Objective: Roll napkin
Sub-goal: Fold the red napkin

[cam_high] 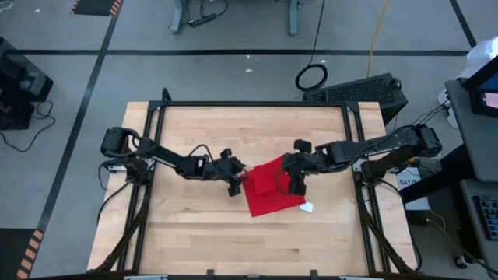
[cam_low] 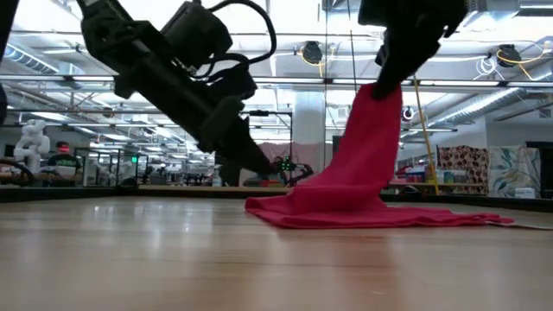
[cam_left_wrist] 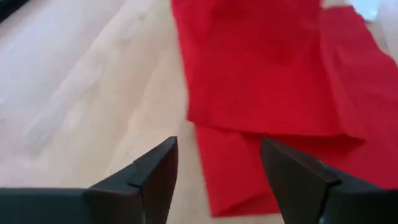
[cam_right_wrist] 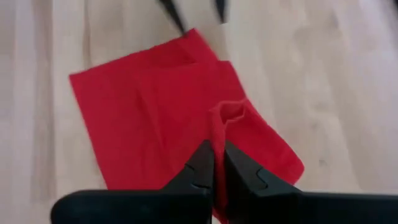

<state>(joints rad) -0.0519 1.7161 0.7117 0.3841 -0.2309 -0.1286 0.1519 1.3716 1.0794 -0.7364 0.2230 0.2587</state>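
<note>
The right gripper (cam_right_wrist: 216, 171) is clamped on a pinched fold of the napkin (cam_high: 272, 187), holding that part raised above the table (cam_high: 187, 225) so the red cloth drapes down from it, while the rest lies flat on the wood near the table's middle. The left gripper (cam_left_wrist: 217, 180) sits low at the napkin's left edge, its fingers spread apart and holding nothing, with the cloth just ahead of them.

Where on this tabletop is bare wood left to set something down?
Bare wooden table: the whole strip nearest the camera edge, and the far strip behind both arms. Crowded at the centre, where the left hand and right hand flank the bright red fabric napkin.
</note>
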